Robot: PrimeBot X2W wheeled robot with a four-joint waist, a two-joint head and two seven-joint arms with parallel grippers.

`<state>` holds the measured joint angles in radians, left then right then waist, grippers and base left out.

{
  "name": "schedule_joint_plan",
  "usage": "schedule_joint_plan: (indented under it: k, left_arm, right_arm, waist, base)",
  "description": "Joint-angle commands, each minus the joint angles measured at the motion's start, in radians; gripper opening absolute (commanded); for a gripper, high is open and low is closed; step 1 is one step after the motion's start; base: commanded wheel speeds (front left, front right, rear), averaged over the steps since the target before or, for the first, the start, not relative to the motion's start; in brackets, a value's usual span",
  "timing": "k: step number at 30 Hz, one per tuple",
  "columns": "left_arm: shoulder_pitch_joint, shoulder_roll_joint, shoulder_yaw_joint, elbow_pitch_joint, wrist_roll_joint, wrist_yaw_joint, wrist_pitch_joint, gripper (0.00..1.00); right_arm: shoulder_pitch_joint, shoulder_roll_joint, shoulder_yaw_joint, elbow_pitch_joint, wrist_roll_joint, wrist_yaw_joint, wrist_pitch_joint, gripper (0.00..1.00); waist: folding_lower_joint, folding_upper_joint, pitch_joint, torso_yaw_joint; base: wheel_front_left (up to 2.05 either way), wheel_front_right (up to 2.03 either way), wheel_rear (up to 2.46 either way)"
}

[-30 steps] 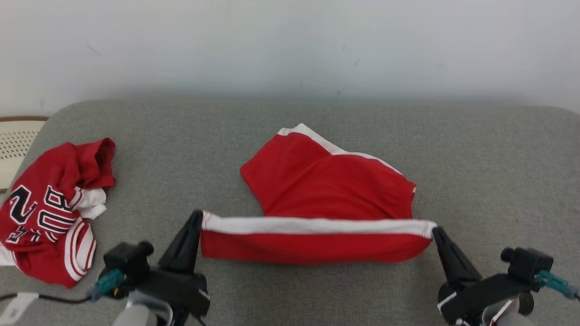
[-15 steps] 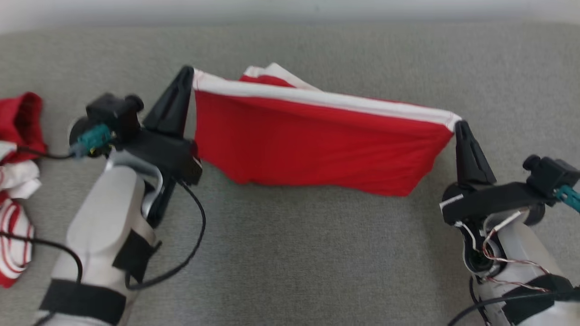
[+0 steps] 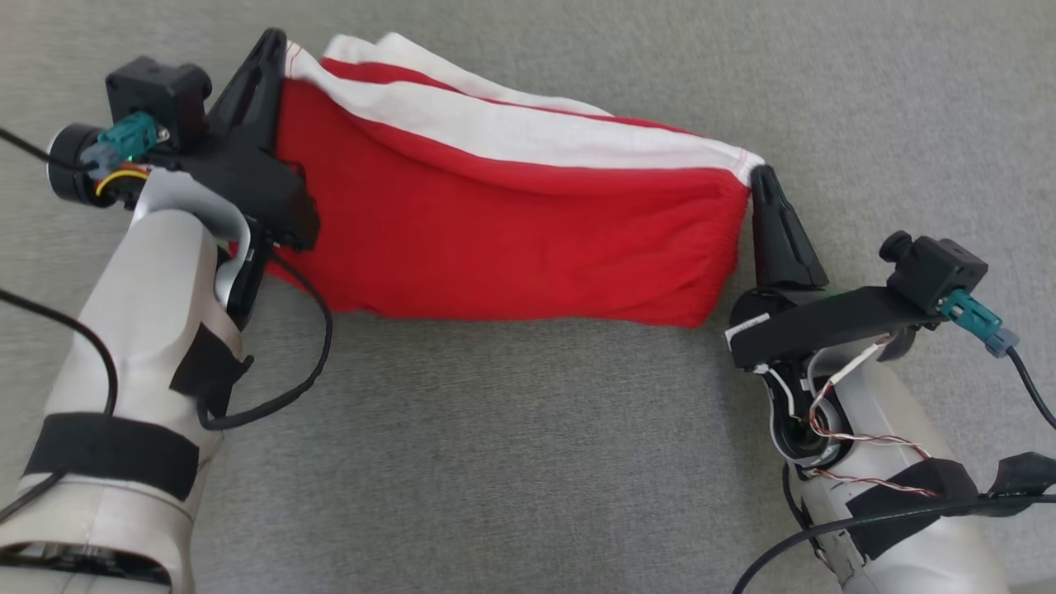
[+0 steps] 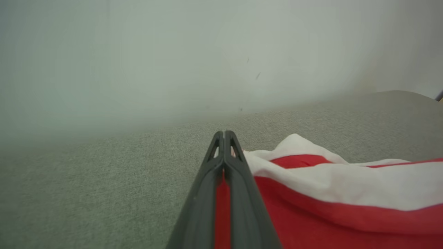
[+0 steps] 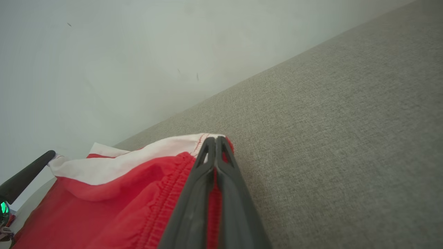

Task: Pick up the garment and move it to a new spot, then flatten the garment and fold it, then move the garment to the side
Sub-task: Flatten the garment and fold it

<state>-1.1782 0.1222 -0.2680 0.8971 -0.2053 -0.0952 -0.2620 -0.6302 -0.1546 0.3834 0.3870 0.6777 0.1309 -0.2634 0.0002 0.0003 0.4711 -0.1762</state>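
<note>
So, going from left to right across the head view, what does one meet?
left gripper → garment → right gripper

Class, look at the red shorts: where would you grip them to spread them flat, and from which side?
Grip the shorts at the two end corners of the white band, one hand per corner, each coming from its own outer side. The left hand and right hand are shut there, and the band spans between them, spreading the cloth.
</note>
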Motion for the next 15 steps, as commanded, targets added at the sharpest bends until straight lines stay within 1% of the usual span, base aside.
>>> schedule_joint_plan:
  k: [1, 6, 7, 12, 15]
  left_arm:
    - [-0.016, 0.003, 0.003, 0.009, 0.008, 0.000, -0.005, 0.00]
    - [-0.037, 0.003, 0.024, 0.029, 0.017, 0.027, -0.005, 0.00]
    - [-0.037, 0.003, 0.024, 0.029, 0.017, 0.027, -0.005, 0.00]
    - [-0.052, 0.015, 0.054, 0.018, 0.029, 0.067, -0.005, 0.00]
    - [-0.056, 0.019, 0.062, 0.016, 0.038, 0.076, -0.005, 0.00]
  right_arm:
    - [-0.013, 0.008, 0.004, -0.005, 0.000, 0.000, -0.002, 0.00]
    - [-0.021, 0.023, -0.017, -0.021, -0.014, 0.000, -0.002, 0.00]
    - [-0.021, 0.023, -0.017, -0.021, -0.014, 0.000, -0.002, 0.00]
    - [-0.029, 0.043, -0.058, -0.025, -0.042, 0.000, -0.002, 0.00]
    - [-0.034, 0.049, -0.063, -0.023, -0.050, 0.000, -0.002, 0.00]
  waist:
    - [-0.0002, -0.0003, 0.033, -0.030]
    - [-0.0002, -0.0003, 0.040, -0.041]
    - [-0.0002, -0.0003, 0.040, -0.041]
    - [-0.0002, -0.0003, 0.046, -0.052]
    - [-0.0002, -0.0003, 0.051, -0.057]
  base:
    - [0.00, 0.00, 0.00]
    - [0.00, 0.00, 0.00]
    - [0.00, 0.00, 0.00]
    - [0.00, 0.00, 0.00]
    - [0.00, 0.00, 0.00]
